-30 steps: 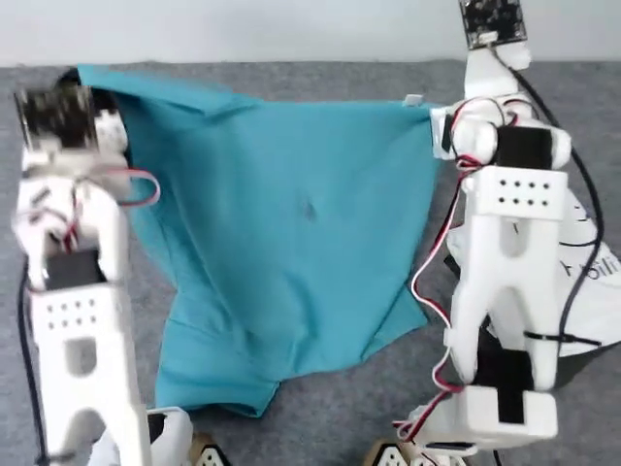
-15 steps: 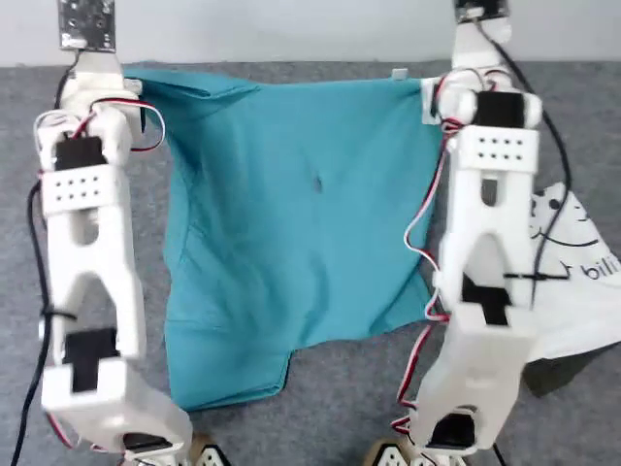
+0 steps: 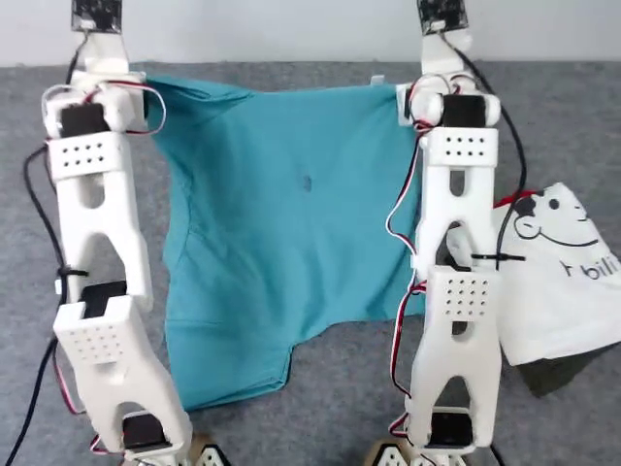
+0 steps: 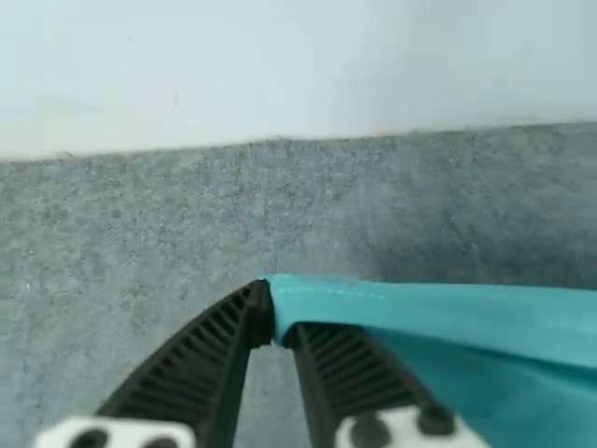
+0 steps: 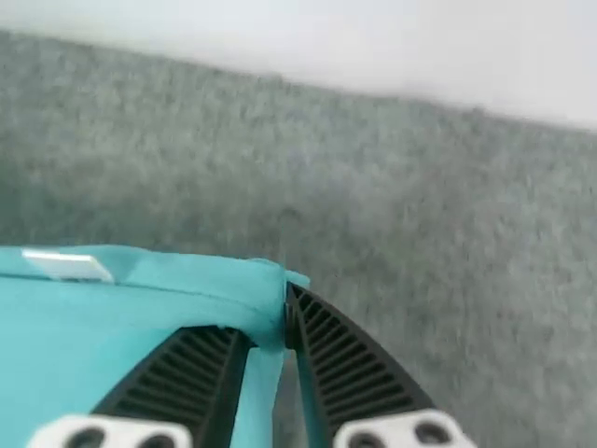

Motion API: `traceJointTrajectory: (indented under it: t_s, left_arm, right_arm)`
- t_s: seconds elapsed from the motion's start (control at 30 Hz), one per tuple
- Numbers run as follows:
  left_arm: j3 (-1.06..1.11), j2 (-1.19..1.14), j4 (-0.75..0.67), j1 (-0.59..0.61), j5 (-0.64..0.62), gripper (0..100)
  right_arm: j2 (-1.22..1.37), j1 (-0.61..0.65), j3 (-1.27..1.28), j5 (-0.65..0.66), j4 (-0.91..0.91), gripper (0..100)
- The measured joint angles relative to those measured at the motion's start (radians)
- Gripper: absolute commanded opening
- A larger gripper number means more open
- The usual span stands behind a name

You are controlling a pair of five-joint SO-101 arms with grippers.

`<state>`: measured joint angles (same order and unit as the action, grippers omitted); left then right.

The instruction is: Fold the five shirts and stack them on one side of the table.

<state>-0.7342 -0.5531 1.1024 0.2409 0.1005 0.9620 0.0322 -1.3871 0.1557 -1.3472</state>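
Grey felt table [image 3: 340,408] lies under both arms, with a pale wall at the far side. You have the teal shirt [image 3: 291,243] spread flat between them. Your left gripper [image 4: 273,322] is pinching its far left corner, and your right gripper [image 5: 275,322] is pinching its far right corner. So the held edge runs left to right, and the cloth extends from both pincers toward the near side. I think neither arm is nearer, so both must travel together. A white shirt [image 3: 563,291] lies at the right.
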Motion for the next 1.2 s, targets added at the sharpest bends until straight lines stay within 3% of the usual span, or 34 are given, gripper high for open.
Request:
traceJointTrajectory:
  t_s: [0.2, 0.33, 0.53, 0.8, 0.97, 1.2]
  left_arm:
    - [-0.184, 0.0, 0.427, 0.0, 0.0, 1]
    - [-0.232, 0.002, 0.609, 0.009, 0.0, 1]
    - [-0.04, 0.133, 0.632, 0.031, 0.0, 1]
    - [0.519, 0.499, 0.632, 0.032, 0.0, 1]
    - [0.819, 0.697, 0.632, 0.032, 0.005, 1]
    - [0.931, 0.841, 0.632, 0.038, 0.081, 1]
  right_arm:
    - [-0.003, 0.0, -0.207, 0.0, -0.364, 0.9]
    - [-0.052, -0.011, -0.192, 0.012, -0.407, 0.9]
    - [-0.307, -0.015, 0.158, 0.015, -0.408, 0.9]
    - [-0.706, -0.017, 0.848, 0.043, -0.396, 0.9]
    - [-0.85, -0.017, 1.185, 0.055, -0.279, 0.9]
    - [-1.02, -0.017, 1.479, 0.057, -0.173, 0.9]
